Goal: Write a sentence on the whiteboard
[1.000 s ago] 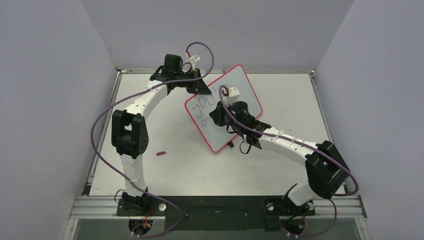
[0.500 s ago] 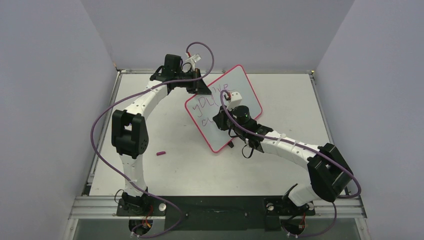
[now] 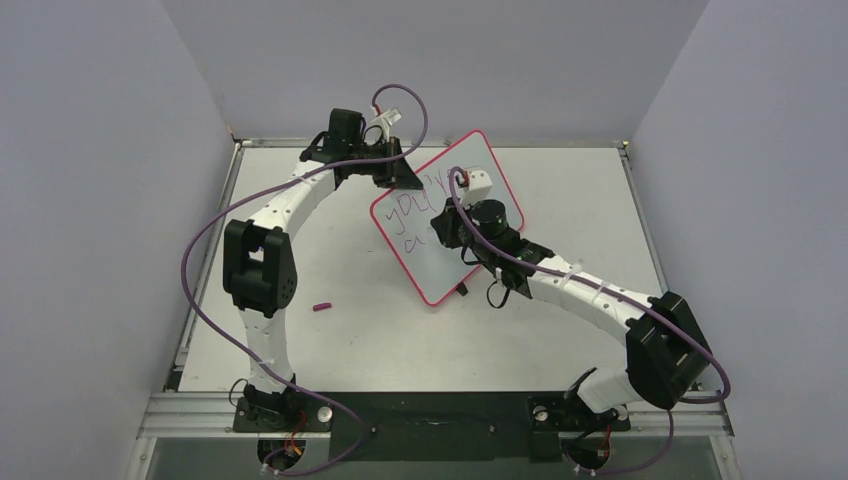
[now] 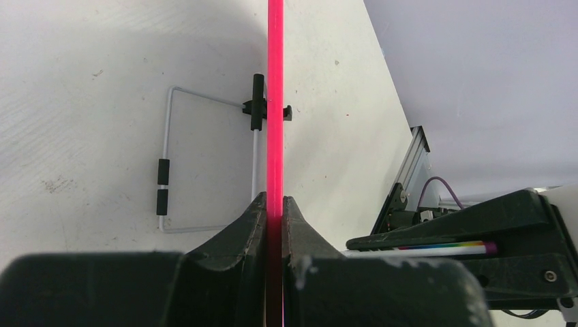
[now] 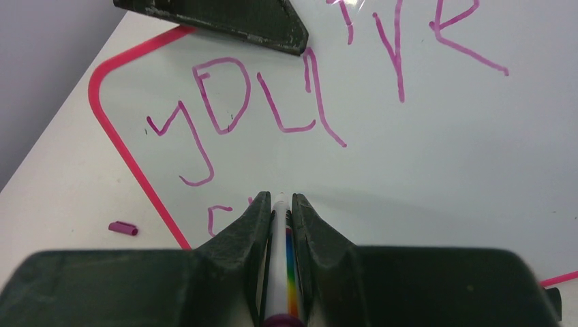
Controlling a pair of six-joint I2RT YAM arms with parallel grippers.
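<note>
Whiteboard [image 3: 428, 272] sits askew mid-table, its pink rim pinched between the left gripper's [image 4: 275, 204] closed jaws. Right gripper [image 5: 278, 203] clamps a rainbow-striped marker [image 5: 285, 262], tip at the board just below the purple sentence [image 5: 272, 109]. Small purple cap [image 3: 321, 307] lies on the table [image 3: 560, 170], apart from the board.

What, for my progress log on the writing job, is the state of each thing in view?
left claw: shut on the rim of the whiteboard
right claw: shut on the marker
whiteboard: tilted up, held by its rim
sentence: unfinished, top line written, second line barely begun
marker: uncapped, tip at the board
cap: off, lying loose on the table
</note>
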